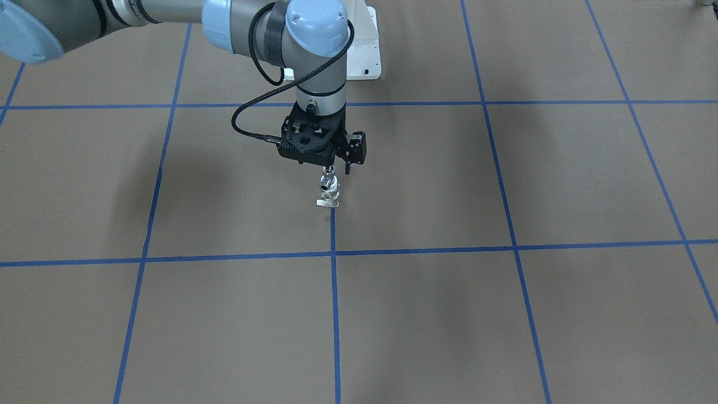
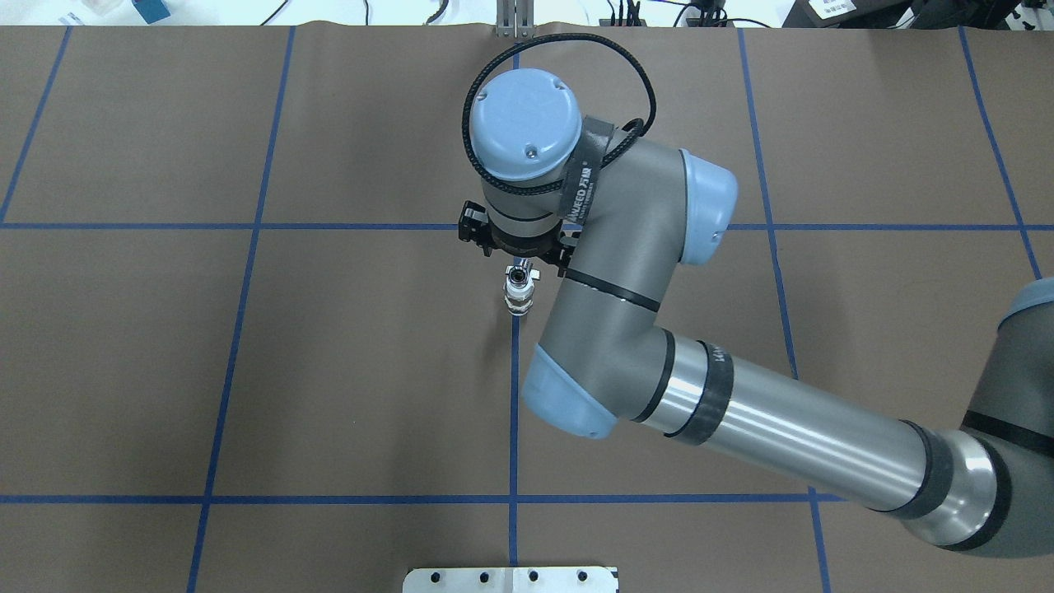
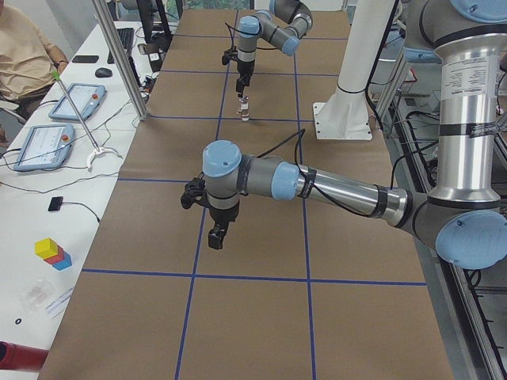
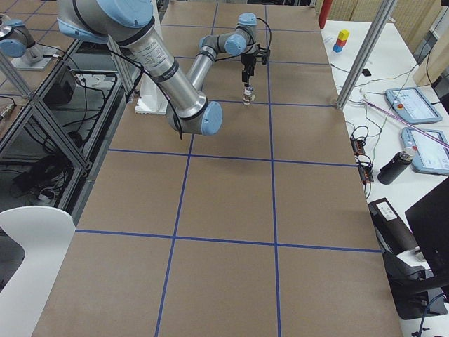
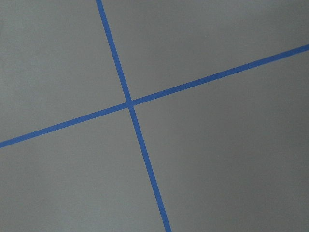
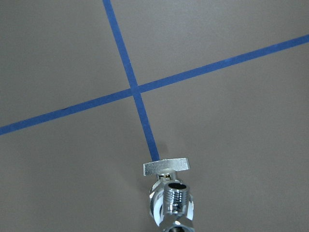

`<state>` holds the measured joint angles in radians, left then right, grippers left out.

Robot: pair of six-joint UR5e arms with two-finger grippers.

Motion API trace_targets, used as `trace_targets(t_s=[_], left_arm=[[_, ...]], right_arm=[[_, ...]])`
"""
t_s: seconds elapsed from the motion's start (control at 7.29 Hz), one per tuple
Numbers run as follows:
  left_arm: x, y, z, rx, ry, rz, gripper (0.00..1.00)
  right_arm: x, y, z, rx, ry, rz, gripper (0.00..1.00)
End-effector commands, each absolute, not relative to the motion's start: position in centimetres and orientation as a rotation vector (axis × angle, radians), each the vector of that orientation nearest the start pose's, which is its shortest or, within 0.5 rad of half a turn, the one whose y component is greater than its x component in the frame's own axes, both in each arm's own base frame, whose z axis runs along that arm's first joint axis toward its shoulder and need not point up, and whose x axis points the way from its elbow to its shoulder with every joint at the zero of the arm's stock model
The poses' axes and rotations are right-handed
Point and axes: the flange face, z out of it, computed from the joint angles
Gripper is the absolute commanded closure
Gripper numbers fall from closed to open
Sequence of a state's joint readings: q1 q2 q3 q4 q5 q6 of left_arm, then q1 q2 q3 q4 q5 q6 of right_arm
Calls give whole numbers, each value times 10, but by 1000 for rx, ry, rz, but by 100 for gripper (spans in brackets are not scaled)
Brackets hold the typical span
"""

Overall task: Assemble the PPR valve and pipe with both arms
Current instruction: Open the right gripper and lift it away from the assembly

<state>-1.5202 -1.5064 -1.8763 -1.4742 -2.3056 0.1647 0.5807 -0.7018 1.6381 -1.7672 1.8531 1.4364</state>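
The PPR valve (image 1: 328,198) stands upright on the brown table at a blue tape line, with its flat white tab (image 6: 166,166) lowest. The chrome pipe (image 1: 327,182) sits on top of it, joined to it, and its threaded open end (image 6: 176,199) faces the right wrist camera. My right gripper (image 1: 335,167) hangs straight down right over the pipe's top. It is open and does not grip. My left gripper (image 3: 215,236) hovers over bare table far from the parts. I cannot tell whether it is open.
The white pedestal base (image 1: 364,53) stands just behind the parts. In the exterior left view an operator (image 3: 20,55), tablets (image 3: 40,146) and coloured blocks (image 3: 51,253) are on a side bench, and a metal post (image 3: 119,59) stands at the table edge.
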Motion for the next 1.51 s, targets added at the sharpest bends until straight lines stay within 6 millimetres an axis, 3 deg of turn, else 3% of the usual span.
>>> trace_targets(t_s=[0.0, 0.27, 0.82, 1.1, 1.37], left_arm=[[-44, -466, 558, 168, 726, 250, 0], [-43, -463, 577, 129, 728, 236, 0], [-43, -460, 593, 94, 732, 218, 0], [-46, -459, 583, 115, 728, 217, 0], [-48, -457, 584, 113, 714, 218, 0]], right_arm=[[-442, -495, 187, 47, -766, 261, 0], [-359, -524, 268, 82, -701, 138, 0], [-181, -524, 429, 101, -614, -106, 0], [-91, -498, 518, 111, -635, -184, 0], [-27, -450, 593, 68, -650, -154, 0]])
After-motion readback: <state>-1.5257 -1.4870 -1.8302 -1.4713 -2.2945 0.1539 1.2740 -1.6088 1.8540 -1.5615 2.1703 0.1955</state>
